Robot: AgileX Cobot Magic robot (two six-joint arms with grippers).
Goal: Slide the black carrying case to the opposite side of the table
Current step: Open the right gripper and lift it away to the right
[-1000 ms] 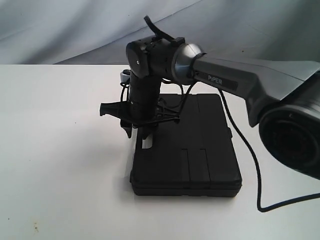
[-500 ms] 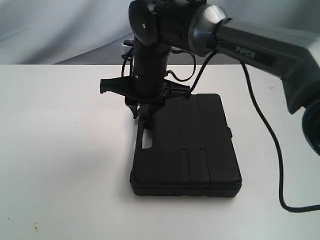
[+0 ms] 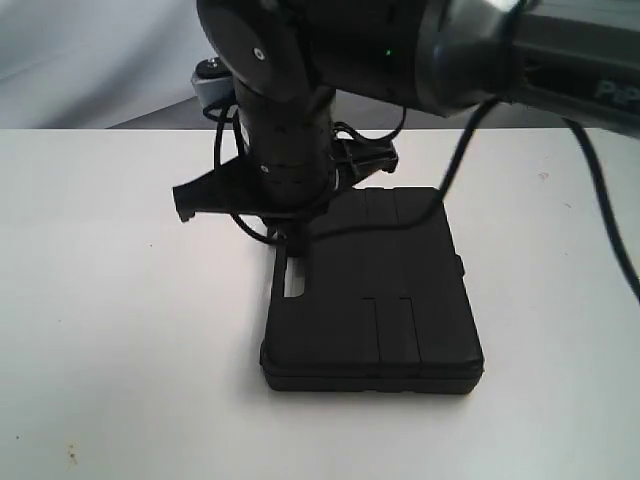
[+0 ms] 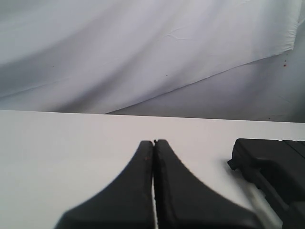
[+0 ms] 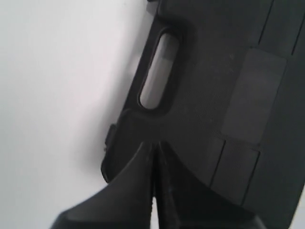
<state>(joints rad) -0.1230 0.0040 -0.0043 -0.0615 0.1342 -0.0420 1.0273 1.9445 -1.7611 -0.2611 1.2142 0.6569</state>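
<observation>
The black carrying case (image 3: pixel 385 300) lies flat on the white table (image 3: pixel 110 300), with its handle slot (image 3: pixel 293 280) on its left side. My right gripper (image 3: pixel 292 242) reaches across from the right and points down well above the case's far-left corner by the handle. In the right wrist view the right gripper (image 5: pixel 153 144) is shut and holds nothing, over the case (image 5: pixel 228 95) next to the slot (image 5: pixel 158 71). My left gripper (image 4: pixel 153 142) is shut and empty above bare table (image 4: pixel 62 143), apart from the case's corner (image 4: pixel 269 160).
A pale draped cloth (image 3: pixel 90 60) hangs behind the table's far edge. The right arm's black cable (image 3: pixel 450 170) loops over the case's far end. White tabletop stretches left of and in front of the case.
The right arm has risen and swung nearer the camera, lifting its gripper up off the case's handle end. The case has not moved.
</observation>
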